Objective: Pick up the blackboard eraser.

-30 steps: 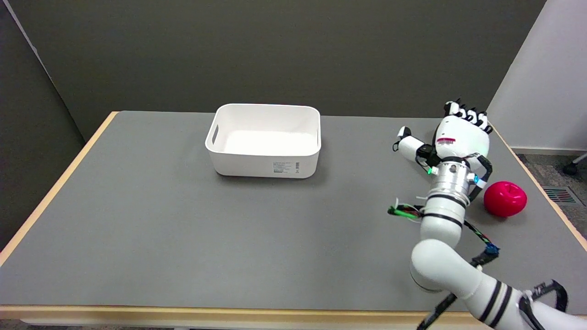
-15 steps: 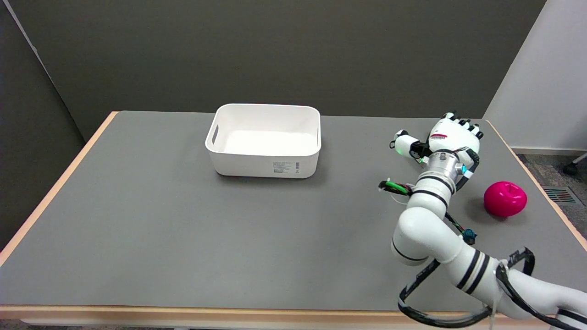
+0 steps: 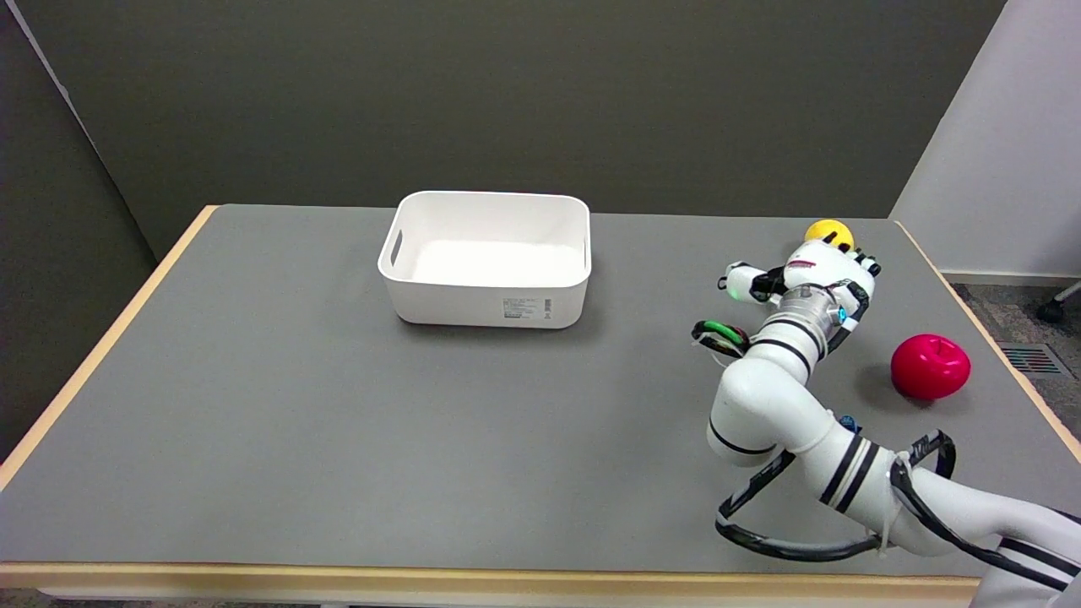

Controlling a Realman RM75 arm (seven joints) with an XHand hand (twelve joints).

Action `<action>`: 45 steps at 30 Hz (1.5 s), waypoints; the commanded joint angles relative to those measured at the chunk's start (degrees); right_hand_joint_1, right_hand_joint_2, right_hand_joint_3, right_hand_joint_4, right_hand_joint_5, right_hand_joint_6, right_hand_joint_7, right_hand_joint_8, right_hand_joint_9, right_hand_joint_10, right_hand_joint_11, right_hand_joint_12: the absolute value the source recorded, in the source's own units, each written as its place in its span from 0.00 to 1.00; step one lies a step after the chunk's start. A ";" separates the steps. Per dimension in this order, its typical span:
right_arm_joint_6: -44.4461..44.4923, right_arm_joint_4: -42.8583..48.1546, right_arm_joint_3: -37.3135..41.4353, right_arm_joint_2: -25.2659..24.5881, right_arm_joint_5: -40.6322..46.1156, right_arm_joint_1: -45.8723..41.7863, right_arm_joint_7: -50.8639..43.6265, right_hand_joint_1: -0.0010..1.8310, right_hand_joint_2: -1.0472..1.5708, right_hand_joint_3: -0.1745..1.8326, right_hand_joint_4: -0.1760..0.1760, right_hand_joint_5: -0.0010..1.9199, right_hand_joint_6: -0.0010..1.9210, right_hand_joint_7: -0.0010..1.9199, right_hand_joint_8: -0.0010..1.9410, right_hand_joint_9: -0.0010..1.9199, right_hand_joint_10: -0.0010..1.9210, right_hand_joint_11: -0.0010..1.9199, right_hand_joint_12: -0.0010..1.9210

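My right hand [image 3: 815, 272] is low over the table's far right part, palm down, with its thumb [image 3: 739, 281] spread out to the left. Its fingertips [image 3: 866, 266] point away from me and hold nothing that I can see. A small yellow rounded thing [image 3: 828, 230] peeks out just behind the hand, its lower part hidden by the hand. I cannot tell whether it is the blackboard eraser. Whether the fingers touch it is also hidden.
A white rectangular bin [image 3: 486, 300] stands at the table's middle back. A red apple-shaped thing [image 3: 930, 365] lies right of my forearm, near the table's right edge [image 3: 1005, 355]. My arm's elbow [image 3: 756, 414] hangs over the near right of the table.
My right hand has dropped from raised above the table to low over it, tilting forward. The yellow thing behind it has come into sight. The elbow swung left.
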 commanded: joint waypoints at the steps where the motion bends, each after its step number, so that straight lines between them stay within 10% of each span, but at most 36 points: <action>1: -1.94 -8.25 1.88 0.60 8.47 2.62 -0.97 0.29 0.66 0.49 0.05 0.12 0.26 0.20 0.28 0.12 0.51 0.07 0.71; 45: -15.74 -24.88 2.00 1.17 16.85 11.81 -1.40 0.30 0.66 0.50 0.05 0.12 0.26 0.19 0.27 0.12 0.50 0.06 0.70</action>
